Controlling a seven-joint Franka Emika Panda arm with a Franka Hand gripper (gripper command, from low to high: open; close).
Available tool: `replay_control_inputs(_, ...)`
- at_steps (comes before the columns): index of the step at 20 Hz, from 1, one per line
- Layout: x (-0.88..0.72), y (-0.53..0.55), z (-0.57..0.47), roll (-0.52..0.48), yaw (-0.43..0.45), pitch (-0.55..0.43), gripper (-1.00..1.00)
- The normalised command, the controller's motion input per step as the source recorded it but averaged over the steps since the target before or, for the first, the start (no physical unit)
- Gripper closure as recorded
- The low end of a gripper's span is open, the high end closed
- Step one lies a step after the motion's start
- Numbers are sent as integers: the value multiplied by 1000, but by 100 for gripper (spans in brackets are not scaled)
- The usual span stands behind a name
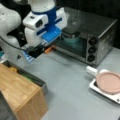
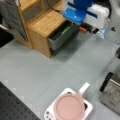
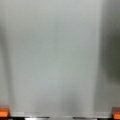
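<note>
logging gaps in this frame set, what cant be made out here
- Drawer contents: green shapes in both front views and yellow in only one, blurred, partly under the wooden cabinet.
- Item inside the toaster oven: a teal shape in a front view, too blurred to name.
- Gripper: the wrist view shows only orange fingertips at the bottom edge, over bare grey table.

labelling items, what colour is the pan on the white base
Pink; the pan shows best in a front view, seen from above.
</note>
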Motion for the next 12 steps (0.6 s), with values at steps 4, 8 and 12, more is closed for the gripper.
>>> replay_control_inputs(4,-6,29,3,157,207,-15,-100)
replay_control_inputs(8,-26,27,-11,184,190,-18,-100)
replay_control_inputs(12,-55,1,-69,245,98,-41,-100)
